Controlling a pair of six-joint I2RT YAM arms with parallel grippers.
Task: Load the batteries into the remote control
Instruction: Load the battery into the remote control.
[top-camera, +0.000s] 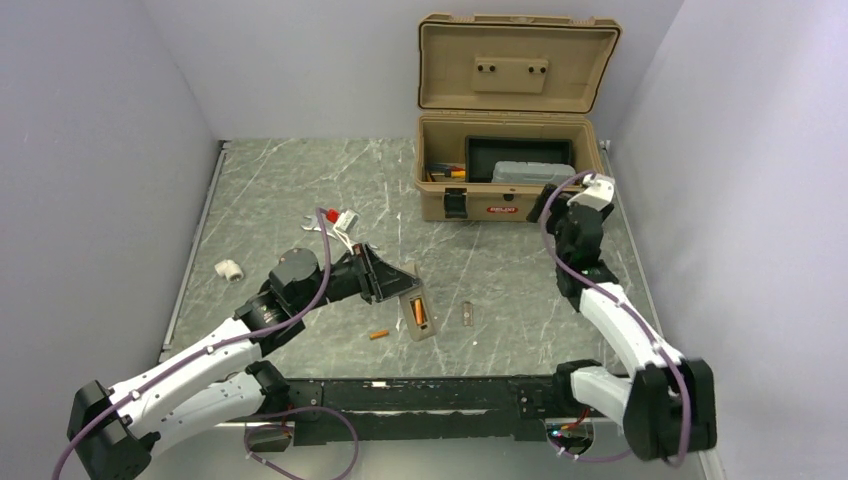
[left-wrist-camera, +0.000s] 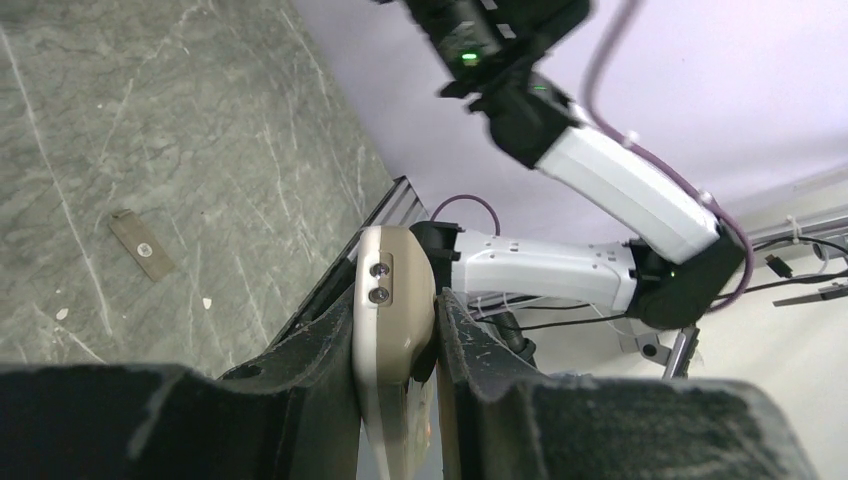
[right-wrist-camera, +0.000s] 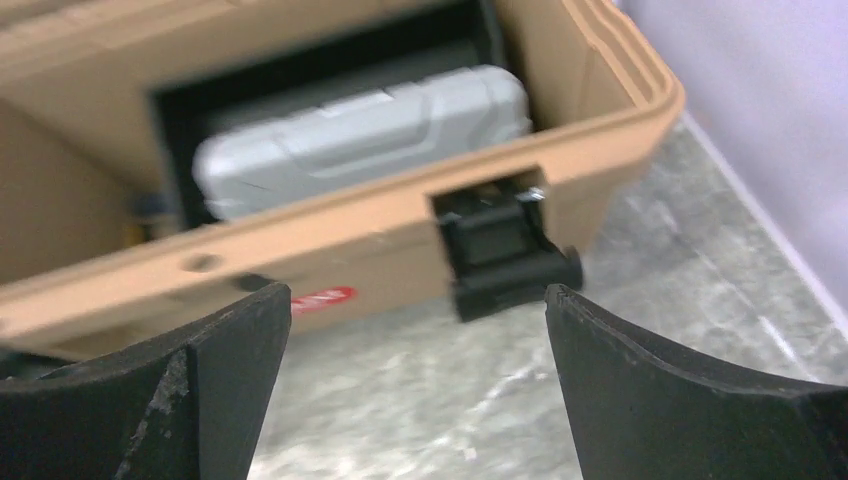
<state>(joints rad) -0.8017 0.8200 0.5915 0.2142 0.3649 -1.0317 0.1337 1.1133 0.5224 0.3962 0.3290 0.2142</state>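
Closest to us, in the left wrist view, the left tool (left-wrist-camera: 395, 345) is closed part-way on the remote control (left-wrist-camera: 392, 290), its 2 dark fingers (left-wrist-camera: 320, 370) pressing the slim body from both sides. We see the remote's rounded grey-tan end rising between them, with 2 small metal dots set in a recess.

From above, we find the remote about midway across the table, toward the front edge. It is tilted, its upper end in the tool and its grey-tan back turned up with the bay open. 1 orange-copper battery (top-camera: 418, 312) lies lengthwise in that bay. A loose battery (top-camera: 378, 334) of the same colour lies on the marble-patterned table (top-camera: 300, 180) just left of the remote's lower end. We cannot tell whether that end touches the table. A small flat grey strip (top-camera: 467, 316) lies apart on the remote's right.

Over on the right, the right tool (right-wrist-camera: 415, 390) stands wide open with nothing between its fingers. It hangs above the table before the front wall of a tan toolbox (right-wrist-camera: 330, 240), facing its black latch (right-wrist-camera: 500, 250). A grey case (right-wrist-camera: 360, 135) rests inside the box.
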